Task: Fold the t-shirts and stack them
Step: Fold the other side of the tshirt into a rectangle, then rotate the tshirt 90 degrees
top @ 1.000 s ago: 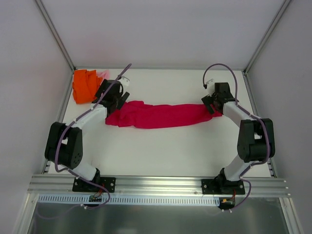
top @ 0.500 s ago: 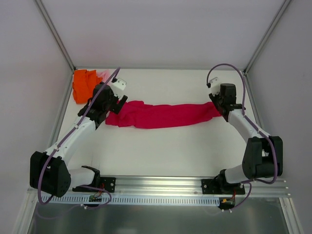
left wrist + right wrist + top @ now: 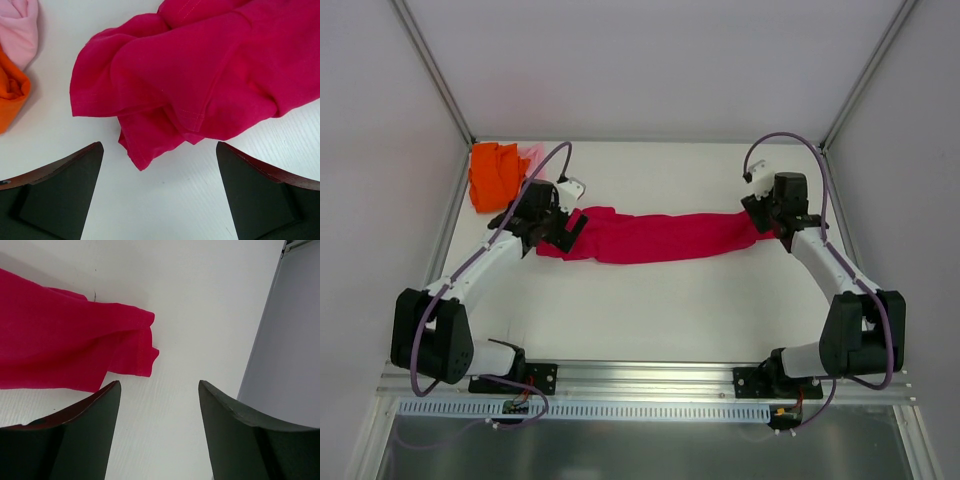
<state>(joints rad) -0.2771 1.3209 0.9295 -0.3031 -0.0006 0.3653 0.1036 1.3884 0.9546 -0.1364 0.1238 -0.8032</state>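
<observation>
The crimson-red t-shirt (image 3: pixel 655 236) lies bunched in a long band across the middle of the table. Its left end (image 3: pixel 200 75) and right end (image 3: pixel 60 345) show in the wrist views. My left gripper (image 3: pixel 560 230) hovers over the left end, open and empty (image 3: pixel 159 149), with the cloth's tip just ahead of the fingers. My right gripper (image 3: pixel 762 220) is at the right end, open and empty (image 3: pixel 159 385), with the hem just ahead to the left. The orange t-shirt (image 3: pixel 492 176) and a bit of the pink t-shirt (image 3: pixel 532 152) lie at the back left.
The orange cloth (image 3: pixel 10 95) and the pink cloth (image 3: pixel 20 25) lie just left of the crimson end. The enclosure's right wall (image 3: pixel 290 340) stands close to my right gripper. The left wall frame (image 3: pixel 445 230) runs beside the orange shirt.
Both arms have changed posture: the left elbow swung out and low, and the right arm stretched out. Both grippers stay at the shirt's ends. The crimson shirt lies much as before.
</observation>
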